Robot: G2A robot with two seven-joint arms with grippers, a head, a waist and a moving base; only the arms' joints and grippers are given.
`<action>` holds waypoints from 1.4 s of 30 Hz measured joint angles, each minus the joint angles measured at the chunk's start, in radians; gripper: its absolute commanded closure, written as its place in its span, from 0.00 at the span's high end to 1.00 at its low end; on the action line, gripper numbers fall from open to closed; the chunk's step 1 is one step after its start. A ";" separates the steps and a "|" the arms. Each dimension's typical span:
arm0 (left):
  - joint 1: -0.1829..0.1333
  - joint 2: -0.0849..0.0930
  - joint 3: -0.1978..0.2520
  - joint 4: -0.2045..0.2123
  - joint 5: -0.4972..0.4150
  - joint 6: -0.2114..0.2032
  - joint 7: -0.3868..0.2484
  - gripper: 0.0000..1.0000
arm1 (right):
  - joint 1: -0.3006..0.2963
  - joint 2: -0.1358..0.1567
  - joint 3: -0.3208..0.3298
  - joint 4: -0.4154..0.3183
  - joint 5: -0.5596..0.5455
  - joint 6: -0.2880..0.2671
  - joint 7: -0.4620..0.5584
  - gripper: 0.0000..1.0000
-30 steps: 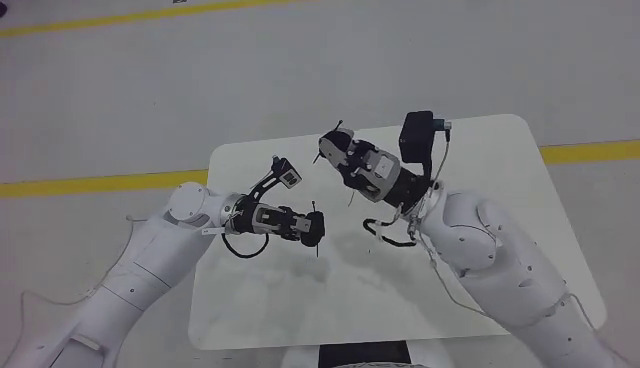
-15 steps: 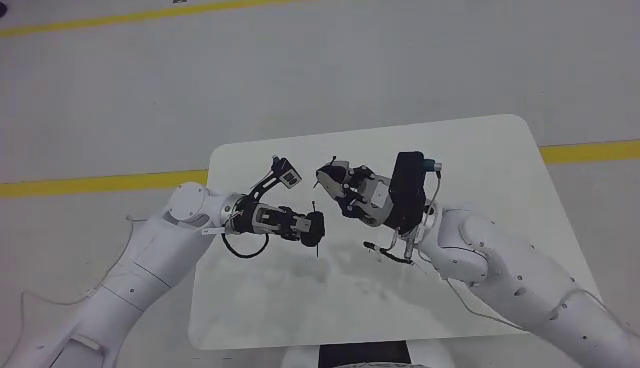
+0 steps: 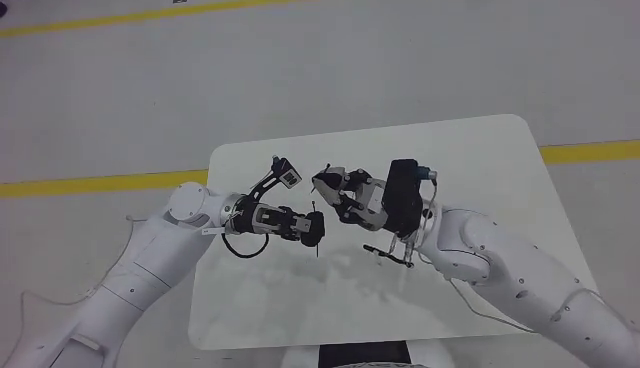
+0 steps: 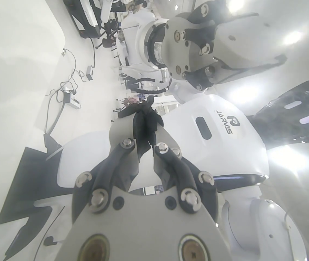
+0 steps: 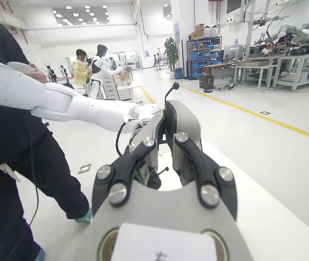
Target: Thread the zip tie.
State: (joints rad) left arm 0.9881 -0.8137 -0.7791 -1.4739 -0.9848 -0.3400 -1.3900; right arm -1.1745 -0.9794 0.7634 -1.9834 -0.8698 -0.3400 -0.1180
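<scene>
My right gripper [image 3: 322,181] hovers over the white table [image 3: 480,158], shut on a black zip tie [image 5: 175,85]. The tie's small head and a short length of strap stick out past the fingertips. My left gripper [image 3: 313,230] hangs just in front of the right one, a short gap apart. It is shut on a thin black strap [image 3: 316,253] whose ends stick out on both sides of its fingers. In the left wrist view that strap [image 4: 143,126] sits pinched between the closed pads. I cannot tell whether both grippers hold one tie.
The white table's front half [image 3: 330,308] is bare. A person in dark clothes [image 5: 21,164] stands beside the table on the left arm's side. A yellow floor line [image 3: 90,183] runs behind the table.
My right gripper has swung toward the left gripper and come lower, closing most of the gap. The left arm has kept still.
</scene>
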 measured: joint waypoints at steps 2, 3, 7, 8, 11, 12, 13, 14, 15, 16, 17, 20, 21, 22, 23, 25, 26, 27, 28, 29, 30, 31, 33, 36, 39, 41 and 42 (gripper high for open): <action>0.000 0.000 0.000 0.000 0.000 0.000 0.000 0.00 | 0.006 0.004 -0.007 -0.005 -0.021 0.000 0.016 0.00; 0.000 0.000 0.000 0.000 0.000 0.000 0.000 0.00 | 0.010 0.006 -0.013 -0.008 -0.031 0.000 0.023 0.00; 0.000 0.000 0.000 0.000 0.000 0.000 0.000 0.00 | 0.029 0.013 -0.042 -0.009 -0.052 0.000 0.039 0.00; 0.000 0.000 0.000 0.000 0.000 0.000 0.000 0.00 | 0.034 0.015 -0.048 -0.008 -0.052 0.000 0.039 0.00; 0.000 0.000 0.000 0.000 0.000 0.000 0.000 0.00 | 0.048 0.018 -0.061 0.000 -0.051 0.000 0.037 0.00; 0.000 0.000 0.000 0.000 0.000 0.000 0.000 0.00 | 0.053 0.019 -0.065 0.002 -0.052 0.000 0.038 0.00; 0.000 0.000 0.000 0.000 0.000 0.000 0.000 0.00 | 0.057 0.020 -0.068 0.004 -0.052 0.000 0.039 0.00; 0.000 0.000 0.000 0.000 0.000 0.000 0.000 0.00 | 0.061 0.021 -0.071 0.006 -0.054 0.000 0.041 0.00; 0.000 0.000 0.000 0.000 0.000 0.000 0.000 0.00 | 0.066 0.021 -0.073 0.010 -0.056 0.000 0.043 0.00; 0.000 0.000 0.000 0.000 0.000 0.000 0.000 0.00 | 0.068 0.021 -0.073 0.014 -0.057 0.000 0.043 0.00; 0.000 0.000 0.000 0.000 0.000 0.000 0.000 0.00 | 0.070 0.022 -0.072 0.019 -0.060 0.000 0.043 0.00; 0.000 0.000 0.000 0.000 0.000 0.000 0.000 0.00 | 0.071 0.021 -0.070 0.022 -0.064 0.000 0.044 0.00; 0.000 0.000 0.000 0.000 0.000 0.000 0.000 0.00 | 0.071 0.021 -0.070 0.022 -0.064 0.000 0.044 0.00; 0.000 0.000 0.000 0.000 0.000 0.000 0.000 0.00 | 0.071 0.021 -0.070 0.022 -0.064 0.000 0.044 0.00; 0.000 0.000 0.000 0.000 0.000 0.000 0.000 0.00 | 0.071 0.021 -0.070 0.022 -0.064 0.000 0.044 0.00; 0.000 0.000 0.000 0.000 0.000 0.000 0.000 0.00 | 0.071 0.021 -0.070 0.022 -0.063 0.000 0.044 0.00; 0.000 0.000 0.000 0.000 0.000 0.000 0.000 0.00 | 0.071 0.021 -0.070 0.022 -0.063 0.000 0.044 0.00; 0.000 0.000 0.000 0.000 0.000 0.000 0.000 0.00 | 0.071 0.021 -0.070 0.022 -0.063 0.000 0.044 0.00; 0.000 0.000 0.000 0.000 0.000 0.000 0.000 0.00 | 0.070 0.021 -0.070 0.022 -0.063 0.000 0.044 0.00; 0.000 0.000 0.000 0.000 0.000 0.000 0.000 0.00 | 0.069 0.021 -0.070 0.021 -0.065 0.002 0.045 0.00; 0.000 0.000 0.000 0.000 0.000 0.000 0.000 0.00 | 0.065 0.020 -0.066 0.018 -0.072 0.007 0.047 0.00; 0.000 0.000 0.000 0.000 0.000 0.000 0.000 0.00 | 0.061 0.019 -0.063 0.016 -0.079 0.008 0.049 0.00; 0.000 0.000 0.000 0.000 0.000 0.000 0.000 0.00 | 0.054 0.018 -0.050 0.010 -0.096 0.007 0.055 0.00; 0.000 0.000 0.000 0.000 0.000 0.000 0.000 0.00 | 0.039 0.019 -0.030 -0.003 -0.115 0.000 0.064 0.00; 0.000 0.000 0.000 0.000 0.000 0.000 0.000 0.00 | 0.026 0.020 -0.017 -0.017 -0.133 0.000 0.084 0.00; 0.000 0.000 0.000 0.000 0.000 0.000 0.000 0.00 | 0.021 0.021 -0.016 -0.023 -0.138 0.000 0.095 0.00; 0.000 0.000 0.000 0.000 0.000 0.000 0.000 0.00 | 0.020 0.022 -0.018 -0.025 -0.142 0.000 0.102 0.00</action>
State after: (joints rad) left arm 0.9881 -0.8137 -0.7791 -1.4739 -0.9848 -0.3400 -1.3900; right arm -1.1543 -0.9575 0.7455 -2.0083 -1.0123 -0.3401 -0.0162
